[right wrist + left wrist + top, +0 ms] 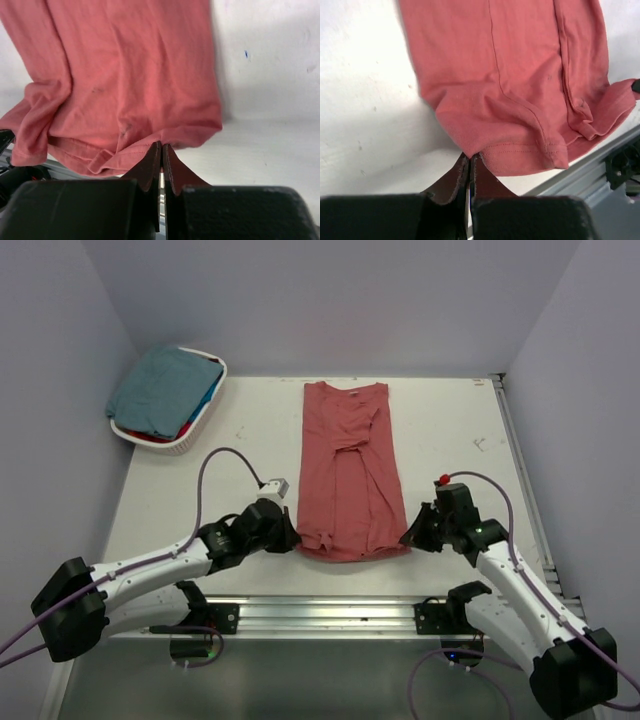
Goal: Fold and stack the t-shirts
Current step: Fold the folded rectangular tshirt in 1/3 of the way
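- brick-red t-shirt (345, 470) lies lengthwise at middle of desk (160, 490), hem toward near edge;
- left pincer (291, 540) clenched on near-left hem corner;
- right pincer (408, 537) clenched on near-right hem corner;
- teal t-shirt (160, 390) in basket (200, 435), far-left corner

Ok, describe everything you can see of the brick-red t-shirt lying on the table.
The faded brick-red cloth t-shirt lies on the white table, folded lengthwise into a narrow strip, sleeves tucked in, collar at the far end, hem lifted toward the arms. It looks soft and lightly creased. The left tool and right tool each pinch a near hem corner.
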Available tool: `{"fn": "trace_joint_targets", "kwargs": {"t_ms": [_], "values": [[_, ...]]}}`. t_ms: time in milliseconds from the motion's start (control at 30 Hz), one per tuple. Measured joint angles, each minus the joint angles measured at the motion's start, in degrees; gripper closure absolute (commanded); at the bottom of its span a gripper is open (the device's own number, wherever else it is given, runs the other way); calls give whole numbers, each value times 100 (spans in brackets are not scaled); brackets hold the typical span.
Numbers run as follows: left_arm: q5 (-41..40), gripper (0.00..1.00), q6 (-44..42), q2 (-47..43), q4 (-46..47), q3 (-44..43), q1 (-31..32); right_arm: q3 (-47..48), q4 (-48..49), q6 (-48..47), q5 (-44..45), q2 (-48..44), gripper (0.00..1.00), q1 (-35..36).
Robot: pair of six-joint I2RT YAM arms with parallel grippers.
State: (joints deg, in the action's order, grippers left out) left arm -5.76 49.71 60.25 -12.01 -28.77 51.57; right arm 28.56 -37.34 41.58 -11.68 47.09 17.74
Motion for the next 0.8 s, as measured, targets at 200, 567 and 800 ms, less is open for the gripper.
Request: {"fn": "trace_joint_targets", "kwargs": {"t_ms": [200,567,800], "values": [[-704,100,-525,256,319,-354,0,507,610,-247,155,568,100,0],[-1115,100,-1620,1108,2127,-564,-1086,1773,1735,-802,957,2197,100,0],[-837,100,-2046,2247,2894,-1167,-1698,2538,2214,-1019,1276,3154,100,-13]]}}
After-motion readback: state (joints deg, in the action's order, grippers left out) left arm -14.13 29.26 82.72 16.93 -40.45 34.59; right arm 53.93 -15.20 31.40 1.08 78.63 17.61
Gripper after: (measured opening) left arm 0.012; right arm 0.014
